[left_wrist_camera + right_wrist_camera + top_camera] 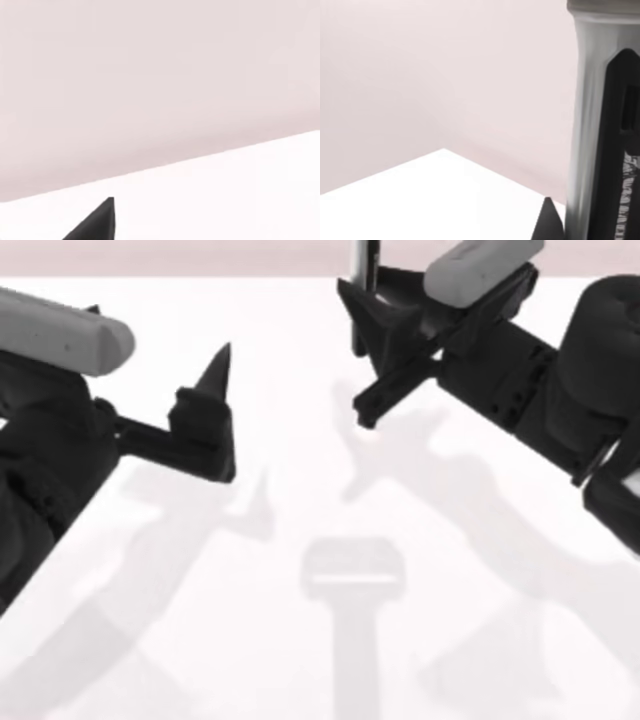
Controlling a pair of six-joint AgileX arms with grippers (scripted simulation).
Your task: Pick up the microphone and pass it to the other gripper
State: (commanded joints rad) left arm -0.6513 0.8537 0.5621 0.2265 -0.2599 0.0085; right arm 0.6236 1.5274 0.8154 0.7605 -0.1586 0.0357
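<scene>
Top view: right hand (pixel 362 340) far right above worktop (pixel 300 660), clenched on upright microphone (pixel 364 262); left hand (pixel 222 405) left, grip unclear.

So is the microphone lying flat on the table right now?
No, the right pincer holds the microphone upright near the table's far edge, while the left pincer waits apart.

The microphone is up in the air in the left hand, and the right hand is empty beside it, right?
Not quite. The microphone is in the air, but the right hand holds it, at the top view's upper right. The left hand is the empty one, over at the left. The top view shows this, and the right wrist view has the microphone's handle up close.
</scene>
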